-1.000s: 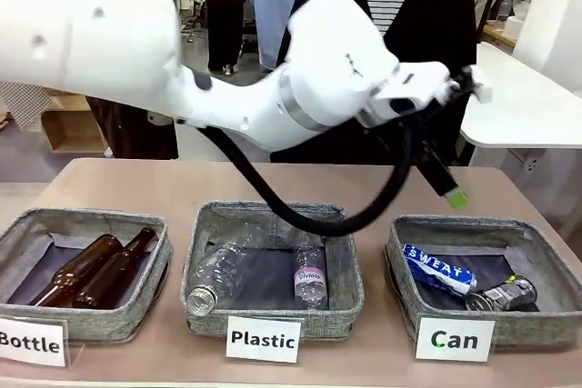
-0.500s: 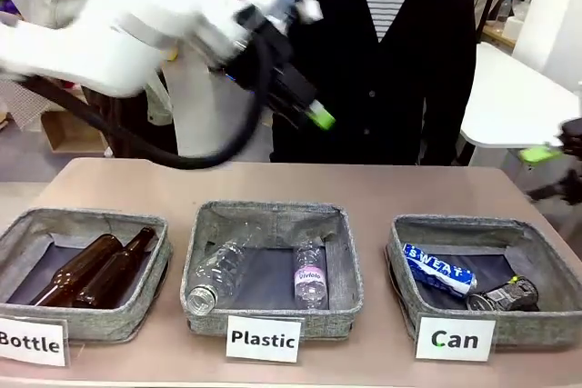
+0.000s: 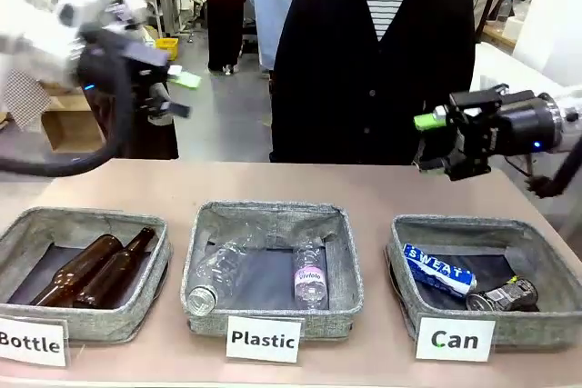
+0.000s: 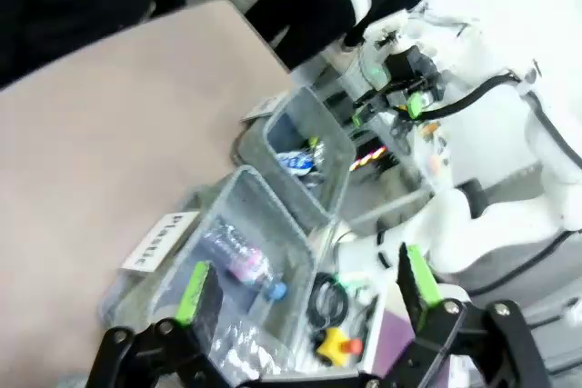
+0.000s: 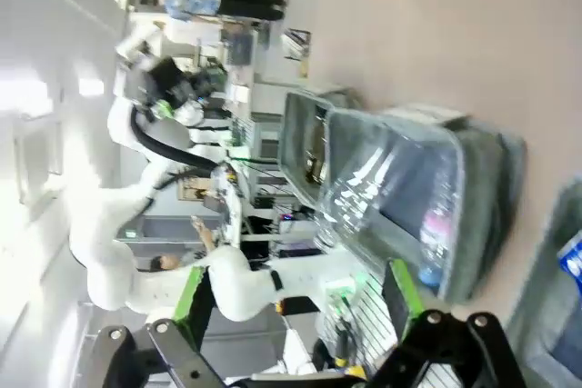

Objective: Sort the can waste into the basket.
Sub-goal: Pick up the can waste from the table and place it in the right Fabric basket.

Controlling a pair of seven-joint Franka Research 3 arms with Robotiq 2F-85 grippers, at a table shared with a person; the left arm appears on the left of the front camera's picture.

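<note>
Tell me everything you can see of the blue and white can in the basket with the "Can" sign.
The blue and white can is a small drink can, metal by its look, lettered "SWEAT" in white on blue. It lies on its side, slanting, on the dark floor of the grey fabric basket signed "Can", toward its left part. Its lower end comes close to the crushed silver and dark can; contact cannot be told. No gripper touches it.
</note>
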